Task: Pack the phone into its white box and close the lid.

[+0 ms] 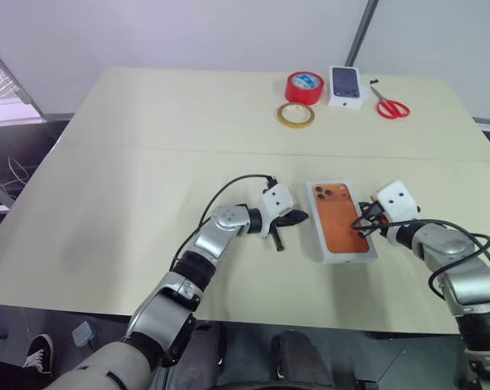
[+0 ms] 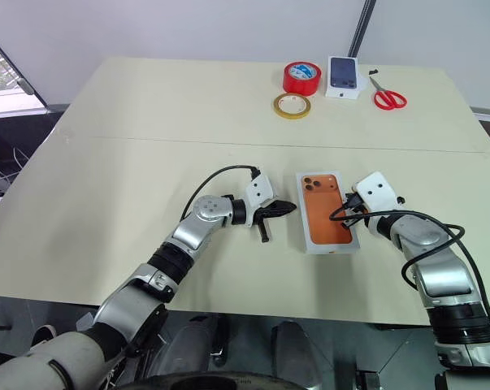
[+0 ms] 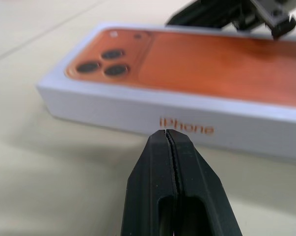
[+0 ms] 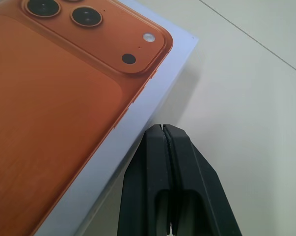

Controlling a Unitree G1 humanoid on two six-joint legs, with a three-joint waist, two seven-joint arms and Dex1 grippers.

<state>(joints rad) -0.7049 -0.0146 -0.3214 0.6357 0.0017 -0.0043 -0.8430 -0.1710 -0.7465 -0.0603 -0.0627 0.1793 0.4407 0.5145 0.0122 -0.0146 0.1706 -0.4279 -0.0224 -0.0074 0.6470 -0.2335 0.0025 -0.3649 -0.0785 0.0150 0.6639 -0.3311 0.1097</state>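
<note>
In the lower middle of the head views, a pale beige table carries a flat white rectangular cardboard box. It lies lengthwise, with its camera end toward the far side. Its top face shows the orange-copper phone back, framed by a narrow white border, with a triple-lens cluster at the upper left corner. I cannot tell whether this is the phone itself or a print on the closed lid. The long side wall carries orange lettering.

The left gripper points at that lettered wall from the left of the frame. Its black fingers are pressed together on nothing, and the tip is just beside the wall. The right gripper sits at the opposite long edge, likewise closed and empty, so the box lies between the two.

Well apart, along the upper right of the frame, lie four things:
- a thin yellowish tape ring
- a red tape roll
- a small white box printed with a dark phone picture
- red-handled scissors
</note>
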